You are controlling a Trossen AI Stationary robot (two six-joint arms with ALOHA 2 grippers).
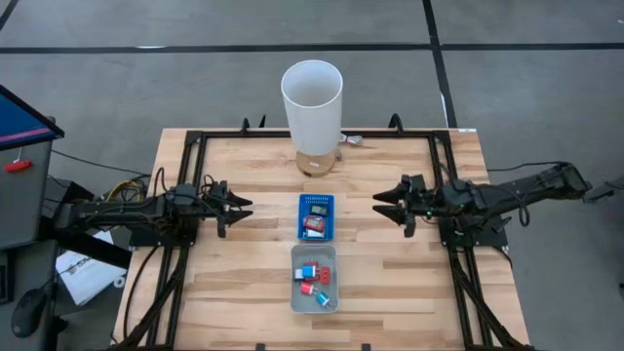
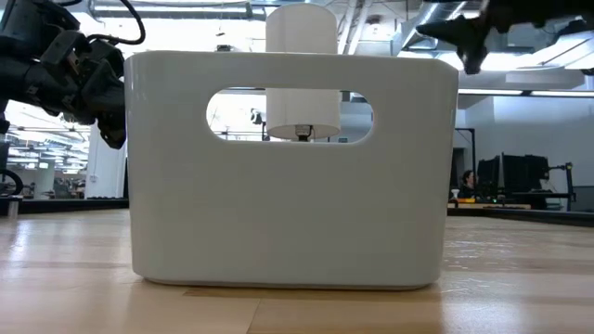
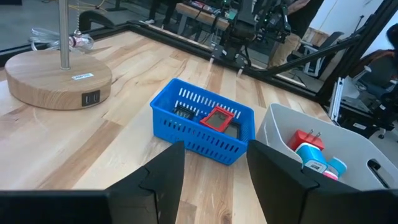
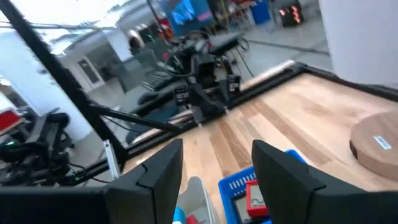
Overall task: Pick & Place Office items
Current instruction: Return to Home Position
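Office items (image 3: 218, 118) are all inside the two trays mid-table (image 1: 390, 283); you have none loose on the wood.
- Blue tray (image 1: 329, 202): three pieces countable. One is red-framed and on top, two are dark and beside or under it.
- Grey tray (image 1: 332, 255): just beside the blue one, toward the front edge. About four pieces, red and blue; the exact count can't be told.

Left gripper (image 1: 246, 208) hangs left of the blue tray, fingers spread, nothing between them. Right gripper (image 1: 378, 205) mirrors it on the other side, also spread and empty. Both are apart from the trays.

Around them you have one white cylinder (image 1: 312, 93) on one round wooden base (image 1: 318, 163), right behind the blue tray. In the low view the grey tray's wall fills the frame and hides the blue tray. The cylinder shows through the handle slot and above the rim.
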